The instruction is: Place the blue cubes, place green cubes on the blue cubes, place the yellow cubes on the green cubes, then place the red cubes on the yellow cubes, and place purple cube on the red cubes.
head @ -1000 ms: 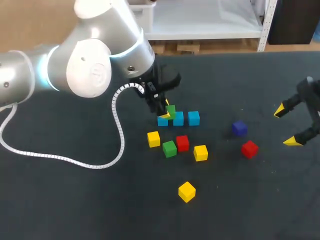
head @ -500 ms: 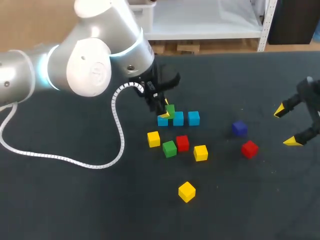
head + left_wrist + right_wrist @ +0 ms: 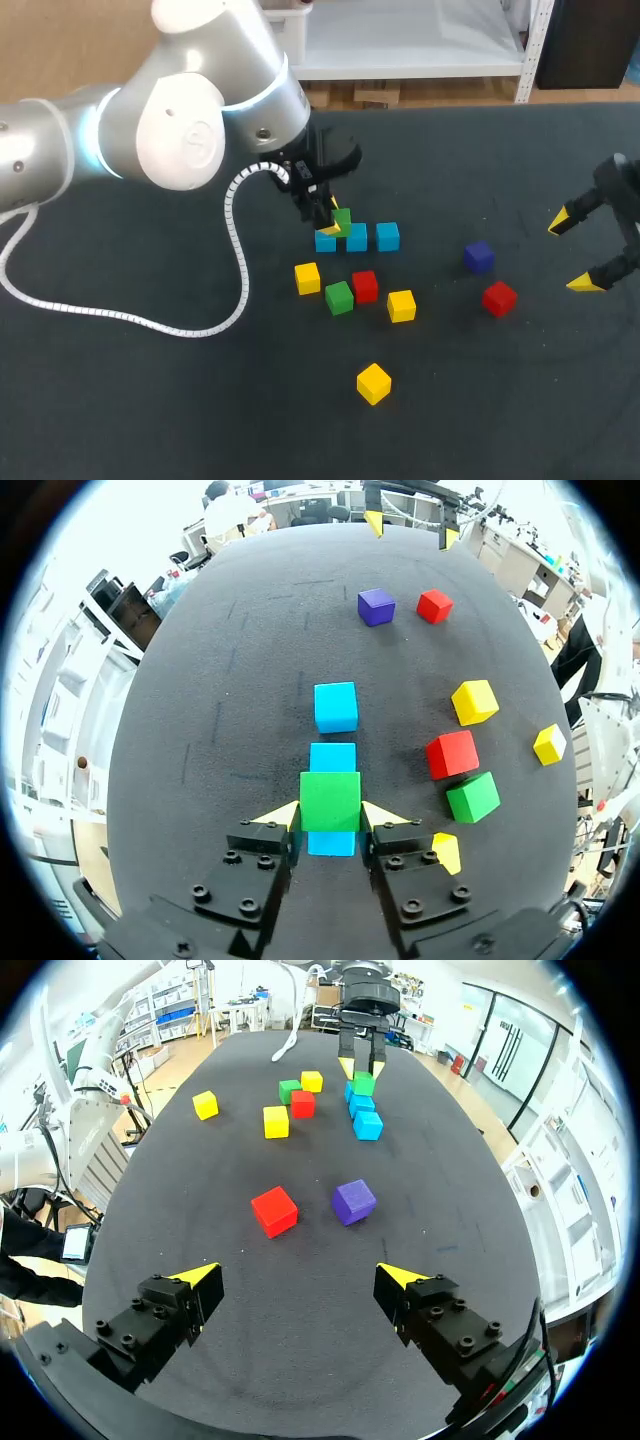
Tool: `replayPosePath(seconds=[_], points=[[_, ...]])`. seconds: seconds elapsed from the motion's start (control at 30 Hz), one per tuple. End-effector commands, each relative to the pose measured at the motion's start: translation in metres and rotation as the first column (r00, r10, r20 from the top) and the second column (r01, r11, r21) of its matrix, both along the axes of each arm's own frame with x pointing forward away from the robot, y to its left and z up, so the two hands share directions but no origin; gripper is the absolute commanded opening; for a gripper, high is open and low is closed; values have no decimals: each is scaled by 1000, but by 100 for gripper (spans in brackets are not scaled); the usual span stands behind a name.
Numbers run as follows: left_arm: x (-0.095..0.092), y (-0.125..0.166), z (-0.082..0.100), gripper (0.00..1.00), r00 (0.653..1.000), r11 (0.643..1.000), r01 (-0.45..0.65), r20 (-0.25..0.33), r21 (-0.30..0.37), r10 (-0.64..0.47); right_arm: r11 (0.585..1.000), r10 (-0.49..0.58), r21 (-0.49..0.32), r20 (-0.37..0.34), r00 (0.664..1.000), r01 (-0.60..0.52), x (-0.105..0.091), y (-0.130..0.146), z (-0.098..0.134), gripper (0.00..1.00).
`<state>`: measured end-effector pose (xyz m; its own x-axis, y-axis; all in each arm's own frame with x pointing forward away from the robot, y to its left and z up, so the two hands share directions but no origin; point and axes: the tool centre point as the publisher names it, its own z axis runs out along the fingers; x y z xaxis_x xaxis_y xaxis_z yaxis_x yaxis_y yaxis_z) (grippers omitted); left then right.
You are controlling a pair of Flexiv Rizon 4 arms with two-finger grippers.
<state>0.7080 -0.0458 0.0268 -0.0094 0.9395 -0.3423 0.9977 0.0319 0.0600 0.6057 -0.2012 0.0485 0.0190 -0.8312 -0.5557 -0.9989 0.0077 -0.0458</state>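
Here the left end effector grips a green cube atop a blue cube just above the head view's centre, while the right end effector hangs open at the right edge.

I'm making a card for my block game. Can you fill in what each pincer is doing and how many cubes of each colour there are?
Left pincer: shut on a green cube resting on the blue cubes
Right pincer: open, holding nothing
Blue count: three in a line
Second green cube: loose, not stacked
Yellow cubes: three, loose
Red cubes: two, loose
Purple cube: one, loose
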Motion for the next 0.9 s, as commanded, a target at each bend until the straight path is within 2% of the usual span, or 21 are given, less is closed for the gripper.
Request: replayPosePath(seconds=[0.03, 0.23, 0.37, 0.9], points=[[3, -1, 0, 0, 1000, 1000, 4, -8, 4, -4, 1000, 1, 2, 0, 1000, -1, 0, 0, -1, 100], [3, 0, -1, 0, 1000, 1000, 3, -14, 4, -3, 1000, 1, 2, 0, 1000, -1, 0, 0, -1, 100], [3, 0, -1, 13, 1000, 1000, 4, -17, 2, -4, 1000, 1, 2, 0, 1000, -1, 0, 0, -1, 100], [3, -2, -2, 22, 1000, 1000, 7, -25, 0, -7, 1000, 1, 2, 0, 1000, -1, 0, 0, -1, 100]])
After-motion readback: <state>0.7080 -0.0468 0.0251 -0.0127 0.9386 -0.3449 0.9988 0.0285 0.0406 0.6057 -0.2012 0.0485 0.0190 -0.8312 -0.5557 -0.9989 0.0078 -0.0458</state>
